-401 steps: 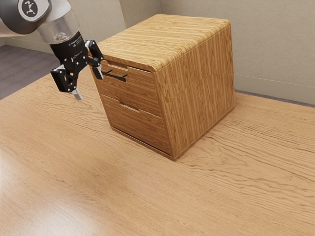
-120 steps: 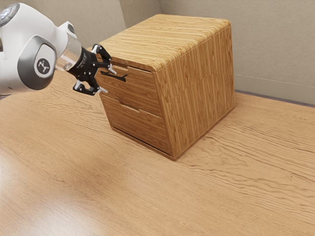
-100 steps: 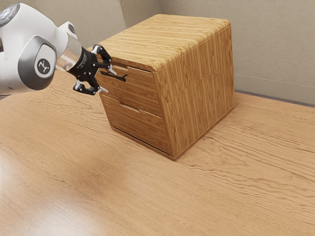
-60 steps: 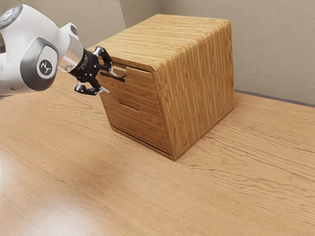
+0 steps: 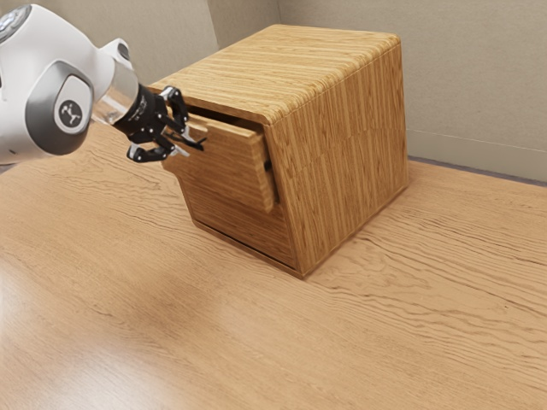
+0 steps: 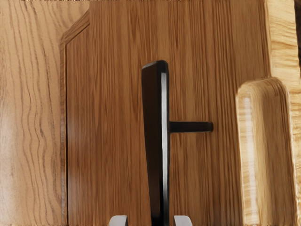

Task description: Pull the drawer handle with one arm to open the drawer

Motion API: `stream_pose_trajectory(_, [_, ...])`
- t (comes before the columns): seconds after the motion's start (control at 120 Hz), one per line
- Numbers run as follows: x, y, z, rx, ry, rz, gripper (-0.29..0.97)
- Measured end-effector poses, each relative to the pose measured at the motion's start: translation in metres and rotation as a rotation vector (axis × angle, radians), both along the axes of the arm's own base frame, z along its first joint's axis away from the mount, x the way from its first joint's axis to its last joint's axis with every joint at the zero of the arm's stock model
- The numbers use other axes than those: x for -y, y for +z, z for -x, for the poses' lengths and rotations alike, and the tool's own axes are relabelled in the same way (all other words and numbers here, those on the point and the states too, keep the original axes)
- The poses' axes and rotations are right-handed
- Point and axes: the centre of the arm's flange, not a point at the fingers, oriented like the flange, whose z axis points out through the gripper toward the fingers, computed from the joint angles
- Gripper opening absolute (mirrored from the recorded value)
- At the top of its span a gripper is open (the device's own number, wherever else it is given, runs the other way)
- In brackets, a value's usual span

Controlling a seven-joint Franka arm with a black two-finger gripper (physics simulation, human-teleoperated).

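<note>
A wooden cabinet [image 5: 333,128] stands on the wooden tabletop with two drawers in its front. The upper drawer [image 5: 229,162] sticks out a short way, leaving a dark gap at its side. My black gripper [image 5: 190,142] is at that drawer's black bar handle [image 5: 198,144], one finger above it and one below, shut on it. In the wrist view the handle [image 6: 155,141] runs straight out from between my fingertips [image 6: 118,220], across the drawer front [image 6: 103,117]. The lower drawer [image 5: 239,218] sits flush.
Wooden tabletop [image 5: 256,342] stretches wide in front of the cabinet and toward the exterior view's right. Grey walls [image 5: 479,77] stand behind the cabinet. My white arm [image 5: 51,85] reaches in from the exterior view's left.
My hand moved onto the handle and then drew back toward the exterior view's left. The upper drawer, flush half a second ago, has slid out a short way.
</note>
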Motion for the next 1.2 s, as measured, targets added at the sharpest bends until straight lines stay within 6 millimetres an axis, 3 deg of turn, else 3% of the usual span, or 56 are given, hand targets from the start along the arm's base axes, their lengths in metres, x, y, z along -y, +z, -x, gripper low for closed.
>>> stream_pose_trajectory(0.125, [-0.003,0.007,0.011,0.000,-0.009,0.008,0.00])
stream_pose_trajectory(0.375, [-0.011,0.000,0.024,-0.028,-0.014,0.022,-0.04])
stream_pose_trajectory(0.908, [-0.023,0.005,0.076,-0.021,-0.038,0.044,-0.10])
stream_pose_trajectory(1.0, [-0.037,0.006,0.092,-0.018,-0.019,0.047,-0.08])
stream_pose_trajectory(1.2, [-0.046,0.005,0.109,-0.015,-0.019,0.050,-0.08])
